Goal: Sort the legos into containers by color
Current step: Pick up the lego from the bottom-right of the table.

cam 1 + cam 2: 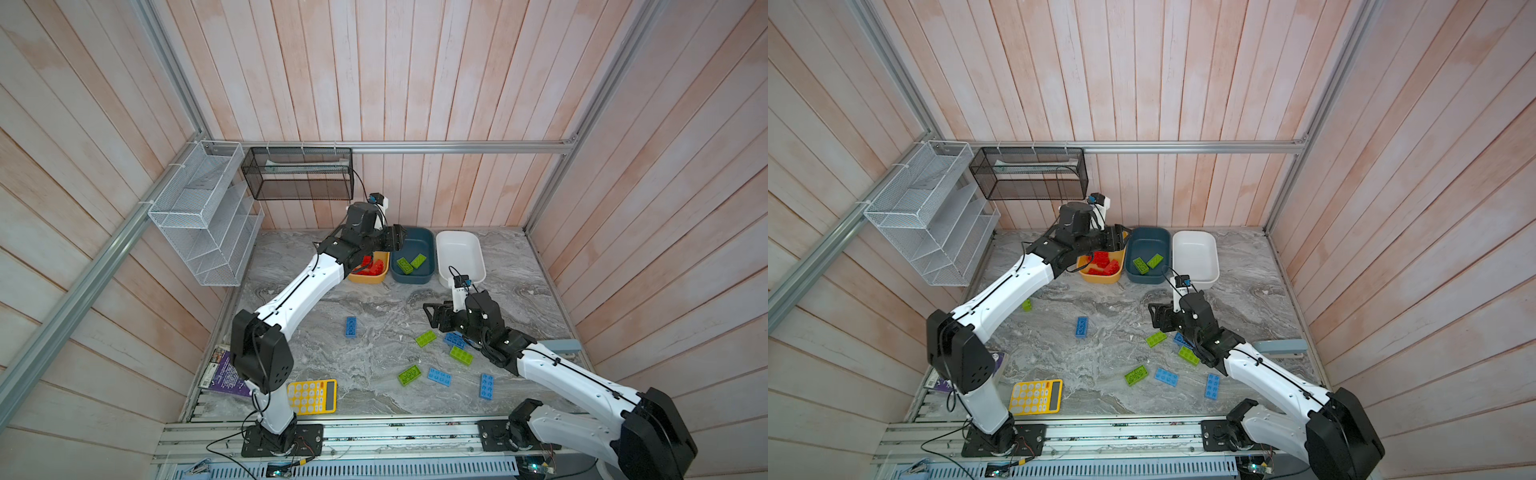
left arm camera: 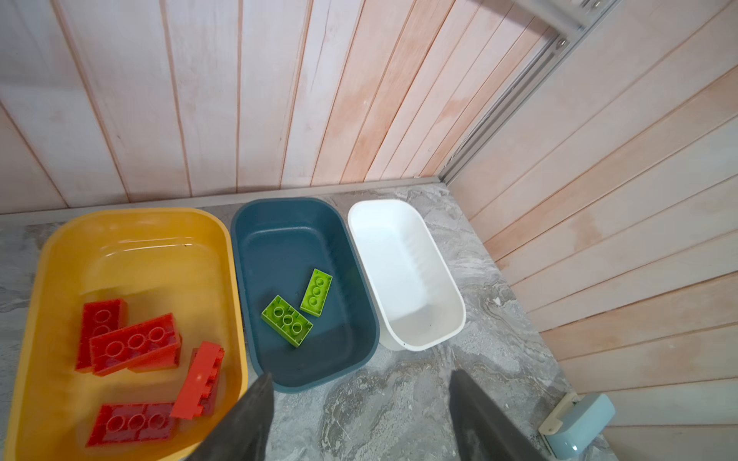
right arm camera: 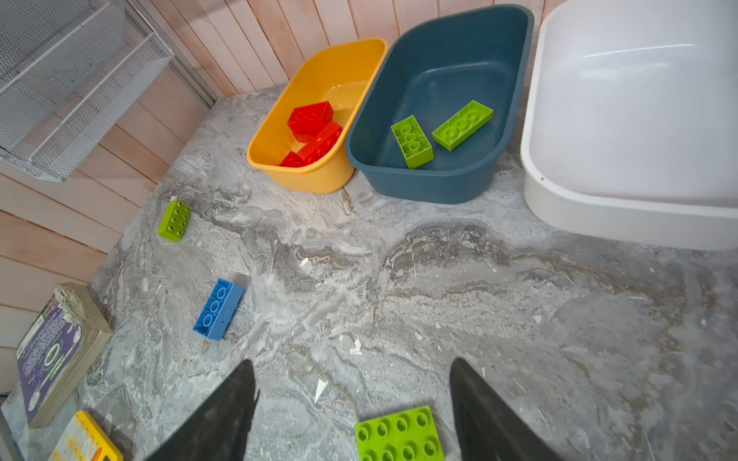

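Three tubs stand in a row at the back: yellow with several red legos, teal with two green legos, and white with nothing showing inside. My left gripper hangs open and empty by the near ends of the yellow and teal tubs. Mid-table, my right gripper is open, low over a green lego that lies on the table below its fingers. Several loose blue legos and green legos lie on the marble. Another green lego lies near the left wall.
A yellow calculator and a purple book lie at the front left. A white wire rack and a black mesh basket hang on the walls. A pale blue stapler-like object sits at the right edge.
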Robot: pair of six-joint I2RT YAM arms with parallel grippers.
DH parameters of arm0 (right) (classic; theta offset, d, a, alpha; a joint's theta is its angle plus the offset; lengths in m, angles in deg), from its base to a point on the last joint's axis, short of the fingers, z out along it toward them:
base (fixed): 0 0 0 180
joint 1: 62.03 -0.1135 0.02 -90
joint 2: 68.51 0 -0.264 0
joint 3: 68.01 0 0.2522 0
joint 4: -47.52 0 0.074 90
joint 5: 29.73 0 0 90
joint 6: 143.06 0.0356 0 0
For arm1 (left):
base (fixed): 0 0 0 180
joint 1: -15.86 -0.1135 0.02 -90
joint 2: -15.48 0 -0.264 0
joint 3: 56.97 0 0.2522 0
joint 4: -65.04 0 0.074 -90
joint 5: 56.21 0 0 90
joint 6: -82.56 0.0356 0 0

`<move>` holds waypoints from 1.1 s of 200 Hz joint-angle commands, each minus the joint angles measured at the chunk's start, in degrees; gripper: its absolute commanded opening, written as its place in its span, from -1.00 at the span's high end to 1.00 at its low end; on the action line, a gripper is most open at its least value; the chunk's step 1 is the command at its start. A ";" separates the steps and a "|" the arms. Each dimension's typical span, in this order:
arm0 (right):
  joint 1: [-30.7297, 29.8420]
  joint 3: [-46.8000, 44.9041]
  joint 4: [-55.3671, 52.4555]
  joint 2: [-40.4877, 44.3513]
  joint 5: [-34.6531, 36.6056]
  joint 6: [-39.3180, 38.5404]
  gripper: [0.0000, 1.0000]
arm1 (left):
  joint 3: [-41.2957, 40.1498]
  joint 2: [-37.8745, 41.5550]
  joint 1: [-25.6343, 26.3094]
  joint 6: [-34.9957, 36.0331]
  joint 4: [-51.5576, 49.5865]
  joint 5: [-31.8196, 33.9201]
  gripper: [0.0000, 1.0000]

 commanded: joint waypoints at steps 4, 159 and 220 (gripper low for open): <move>-1.62 1.50 -9.17 1.15 2.97 0.83 -0.53 | -8.36 8.66 -0.09 0.47 1.00 2.78 -0.42; -3.17 -2.93 -24.72 -4.16 10.67 12.18 -0.54 | -44.11 44.06 -0.60 0.35 -6.59 12.90 -0.48; -3.15 -4.86 -27.50 -3.63 11.92 15.43 -0.75 | -45.52 44.76 -0.69 0.42 -6.13 12.07 -0.48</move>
